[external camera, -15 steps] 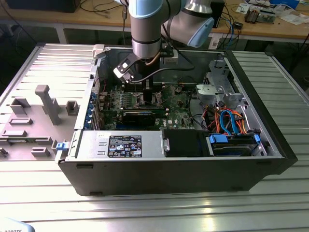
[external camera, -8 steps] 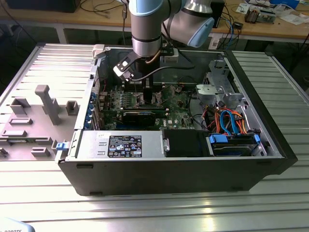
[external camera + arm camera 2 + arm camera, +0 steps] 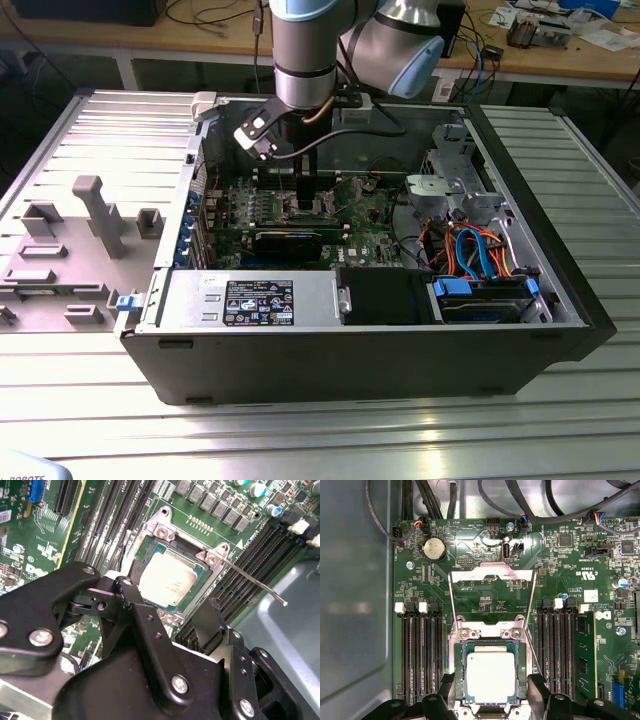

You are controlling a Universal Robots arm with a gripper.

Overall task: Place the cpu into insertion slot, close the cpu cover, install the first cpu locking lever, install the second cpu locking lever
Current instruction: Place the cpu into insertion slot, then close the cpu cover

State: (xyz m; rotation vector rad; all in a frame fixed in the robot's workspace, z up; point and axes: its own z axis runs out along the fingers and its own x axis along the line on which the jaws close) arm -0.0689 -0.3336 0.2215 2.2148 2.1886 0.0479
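The cpu lies flat in the insertion slot on the green board, grey face up; it also shows in the second wrist view as the cpu. The cpu cover stands swung open beyond the socket, its window showing the board behind. A thin locking lever sticks out unlatched beside the socket. My gripper is open just above the socket, one black finger on each side of the chip, apart from it. In the exterior view the gripper reaches down into the open computer case.
Memory slots flank the socket on both sides. A black graphics card, a power supply, a drive cage and orange and blue cables crowd the case. A grey fixture lies outside it on the exterior view's left.
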